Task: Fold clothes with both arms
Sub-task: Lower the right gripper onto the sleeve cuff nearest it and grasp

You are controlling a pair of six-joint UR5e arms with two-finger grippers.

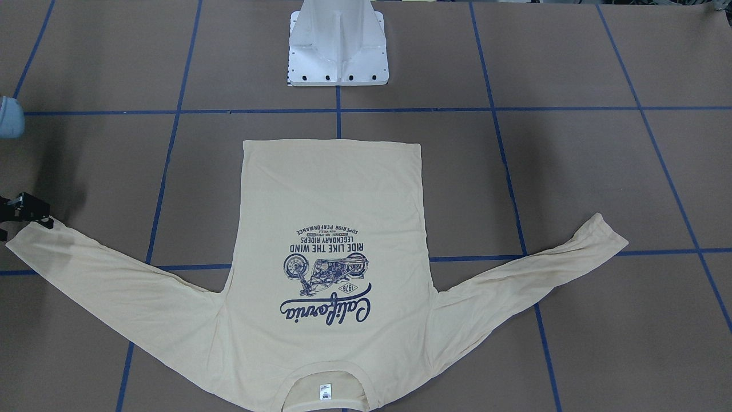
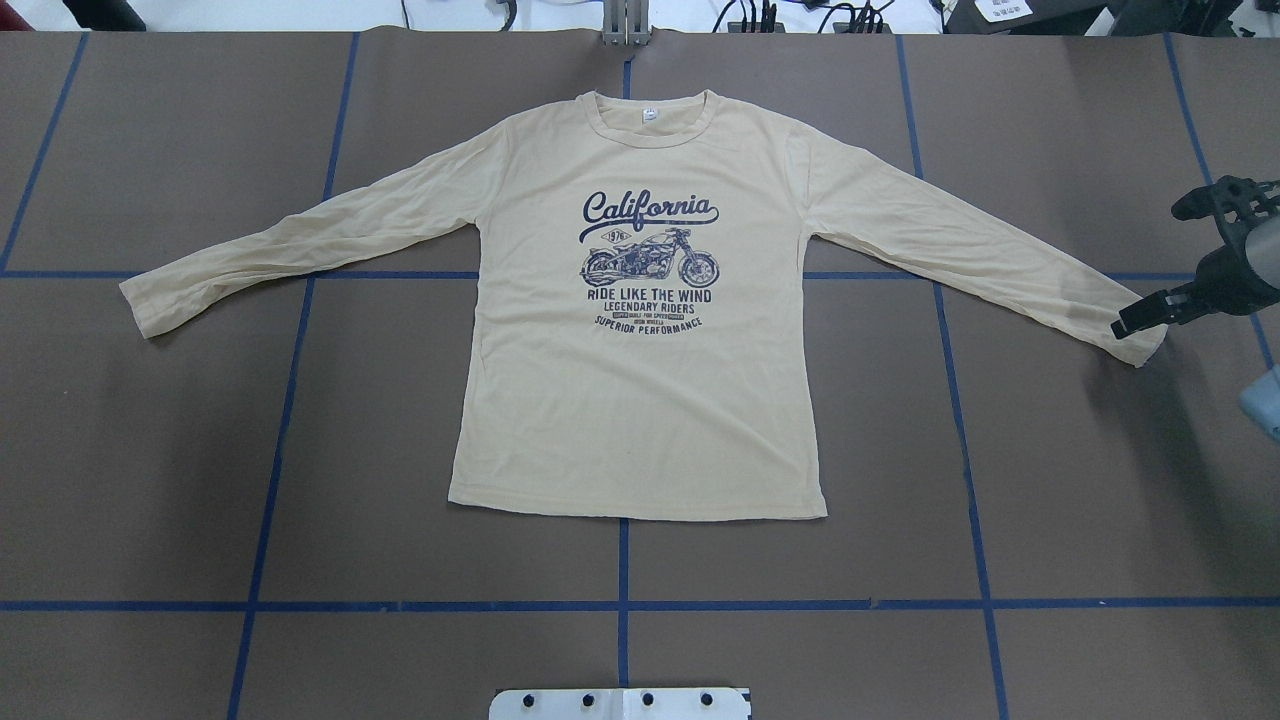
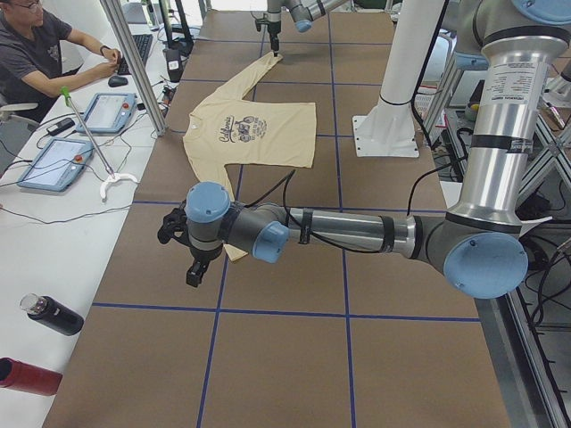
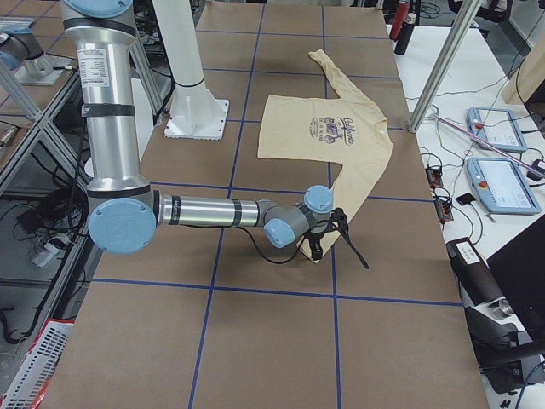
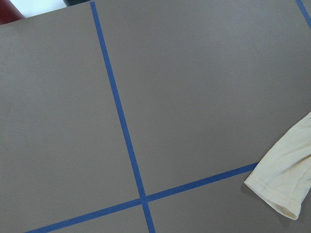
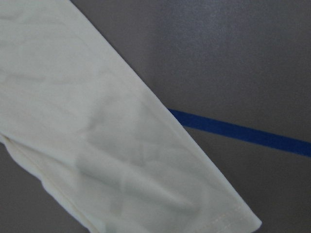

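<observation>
The T-shirt [image 2: 640, 400] lies flat on the brown surface [image 2: 300, 480] with the navy print [image 2: 650, 255] facing up. It is in the middle of the surface, in front of the white pedestal base [image 1: 338, 51].

The right claw [image 2: 1148, 269] is at the end of the sleeve on the robot's right side. Its two fingers stand wide apart and nothing is between them. The tip of one finger is over the cuff of this sleeve [image 2: 1140, 345]; whether it touches the cloth cannot be told. The right wrist view shows the same sleeve close below, lying across a blue tape line [image 6: 243, 131].

The left claw [image 3: 183, 254] appears only in the side view, beyond the end of the other sleeve, and from there it cannot be told if its fingers are apart or together. In the left wrist view, the cuff of that sleeve [image 5: 282, 189] is in the lower right corner, just beside a tape line.

The long axis of the T-shirt body runs straight away from the robot. The hem is on the side of the base, and the collar with its small white neck label [image 2: 650, 114] points to the far edge. Both sleeves are spread out to the sides and slant back toward the robot.
</observation>
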